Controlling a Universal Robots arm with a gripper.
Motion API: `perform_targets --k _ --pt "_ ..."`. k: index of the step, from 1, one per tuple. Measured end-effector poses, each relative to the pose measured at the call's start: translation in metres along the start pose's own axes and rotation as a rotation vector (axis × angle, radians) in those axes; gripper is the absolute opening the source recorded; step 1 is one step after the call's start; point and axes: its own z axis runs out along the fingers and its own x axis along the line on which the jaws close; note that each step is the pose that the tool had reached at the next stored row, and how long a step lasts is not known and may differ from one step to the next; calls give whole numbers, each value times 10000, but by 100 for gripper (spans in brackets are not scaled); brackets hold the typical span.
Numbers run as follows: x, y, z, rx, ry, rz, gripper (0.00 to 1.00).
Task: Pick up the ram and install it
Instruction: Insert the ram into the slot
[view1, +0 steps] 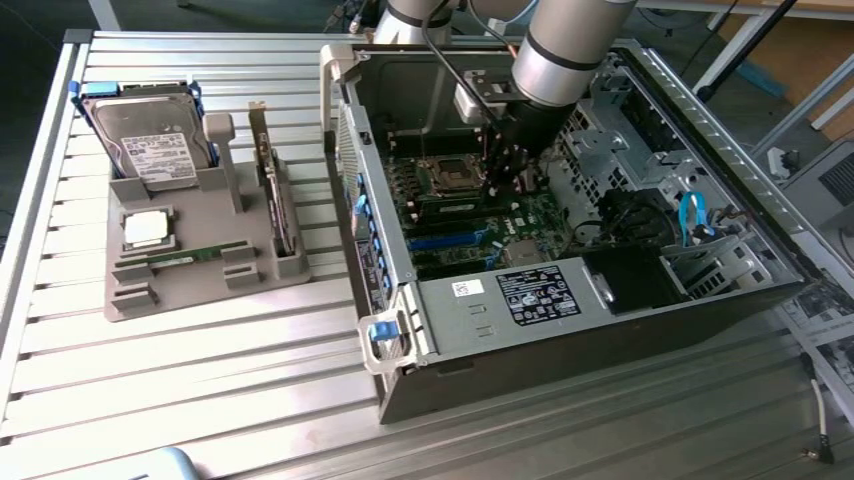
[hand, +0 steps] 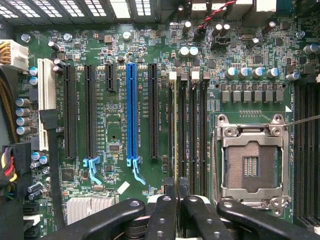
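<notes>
My gripper (view1: 509, 178) reaches down inside the open computer case (view1: 561, 300), above the motherboard (view1: 467, 225). In the wrist view its black fingers (hand: 161, 215) stand close together, and the gripper (hand: 176, 207) is shut on the ram (hand: 175, 135). The ram shows edge-on as a thin yellow-green line. It runs along the outermost of the black memory slots (hand: 193, 140), beside the empty processor socket (hand: 250, 162). Whether the ram touches the slot I cannot tell.
A blue expansion slot (hand: 131, 115) and black ones lie beside the memory slots. On the slatted table, a grey holder (view1: 200, 275) carries a hard drive (view1: 154, 140), a silver processor chip (view1: 147, 228), an upright dark card (view1: 276, 195) and a thin green strip (view1: 180, 258).
</notes>
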Motion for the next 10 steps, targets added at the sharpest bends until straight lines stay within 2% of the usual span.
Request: perform_targets --k 10 --pt "-1 0 24 1 -2 0 12"
